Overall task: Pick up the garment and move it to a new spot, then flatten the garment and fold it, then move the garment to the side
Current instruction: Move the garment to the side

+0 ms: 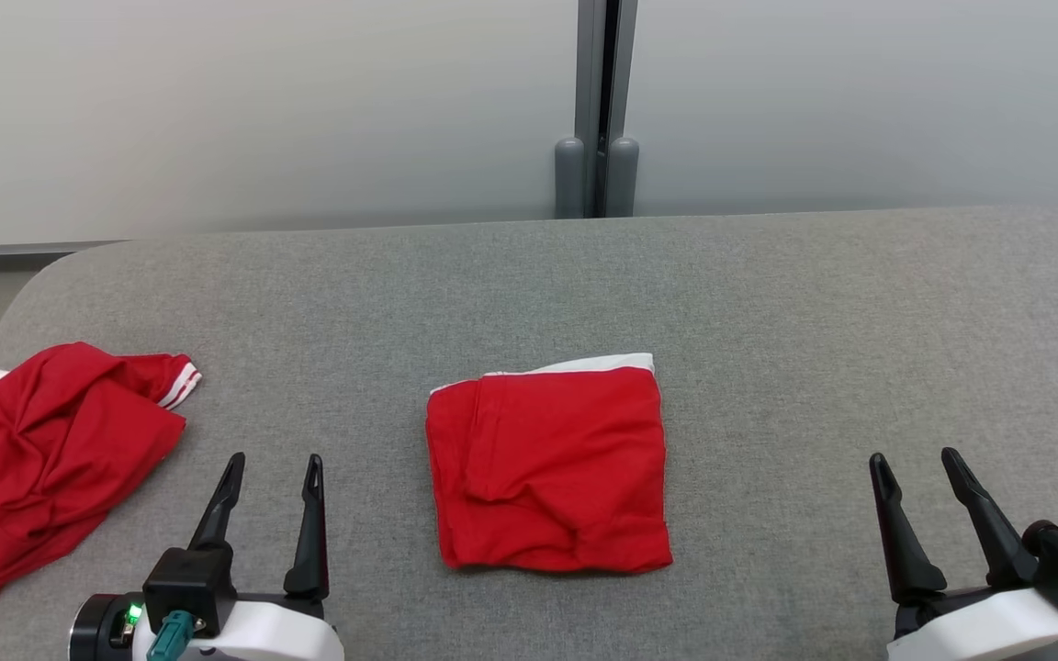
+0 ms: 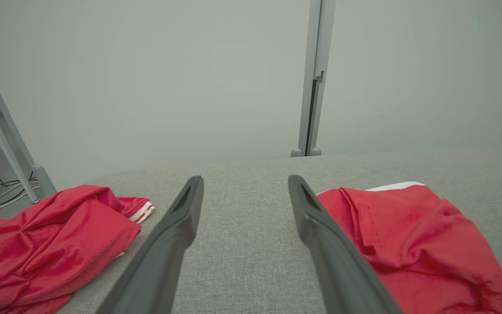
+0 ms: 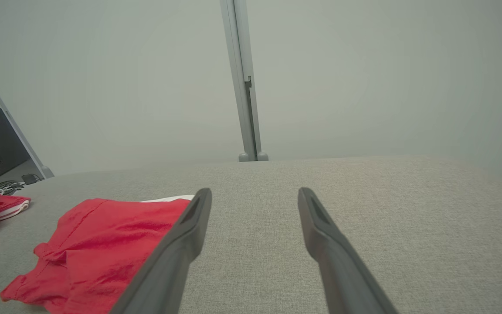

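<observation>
Folded red garment (image 1: 549,473) flat at centre of grey worktop (image 1: 814,321), white edge along far side; left end effector (image 1: 274,459) near its left, released, empty; right end effector (image 1: 913,455) well apart on right, released, empty; crumpled red garment (image 1: 42,450) at worktop's left edge

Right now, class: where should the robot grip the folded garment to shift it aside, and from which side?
Probably the two near corners of the folded garment, approached low from the robot's side. It lies flat in layers, and the open left pincer and right pincer flank it; pinching every layer should keep the fold.
</observation>
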`<state>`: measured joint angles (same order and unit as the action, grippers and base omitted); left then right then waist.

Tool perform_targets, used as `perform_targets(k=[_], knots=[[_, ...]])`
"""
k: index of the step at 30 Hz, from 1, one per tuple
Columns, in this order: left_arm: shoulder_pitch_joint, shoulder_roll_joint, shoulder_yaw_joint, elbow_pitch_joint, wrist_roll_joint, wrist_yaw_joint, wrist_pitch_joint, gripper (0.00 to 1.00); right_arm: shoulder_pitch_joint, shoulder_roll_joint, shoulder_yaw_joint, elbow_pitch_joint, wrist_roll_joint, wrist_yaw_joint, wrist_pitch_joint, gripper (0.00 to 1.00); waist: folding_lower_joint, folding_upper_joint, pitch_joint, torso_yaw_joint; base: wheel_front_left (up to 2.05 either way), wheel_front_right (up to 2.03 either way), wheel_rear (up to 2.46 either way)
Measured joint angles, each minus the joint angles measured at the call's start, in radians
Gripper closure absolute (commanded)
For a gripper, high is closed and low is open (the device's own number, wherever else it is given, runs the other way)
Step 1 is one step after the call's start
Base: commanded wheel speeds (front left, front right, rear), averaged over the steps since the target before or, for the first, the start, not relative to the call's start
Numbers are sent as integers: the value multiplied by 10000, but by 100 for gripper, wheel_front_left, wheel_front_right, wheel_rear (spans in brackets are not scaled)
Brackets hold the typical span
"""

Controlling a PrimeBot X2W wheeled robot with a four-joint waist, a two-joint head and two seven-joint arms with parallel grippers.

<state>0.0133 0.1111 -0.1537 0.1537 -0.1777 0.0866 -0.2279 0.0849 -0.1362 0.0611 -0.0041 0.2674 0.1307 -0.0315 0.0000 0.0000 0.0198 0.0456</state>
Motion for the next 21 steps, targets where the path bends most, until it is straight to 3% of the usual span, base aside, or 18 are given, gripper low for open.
perform_targets(k=[13, 21], knots=[[-288, -12, -173, -56, -67, 35, -31, 0, -222, -73, 163, 245, 48, 0, 23, 0, 0, 0, 347, 280, 0, 0, 0], [-1055, -222, -447, -192, -75, 35, -192, 0, -1469, -132, 1127, 2219, 577, 0, -151, 0, 0, 0, 979, 861, 0, 0, 0]])
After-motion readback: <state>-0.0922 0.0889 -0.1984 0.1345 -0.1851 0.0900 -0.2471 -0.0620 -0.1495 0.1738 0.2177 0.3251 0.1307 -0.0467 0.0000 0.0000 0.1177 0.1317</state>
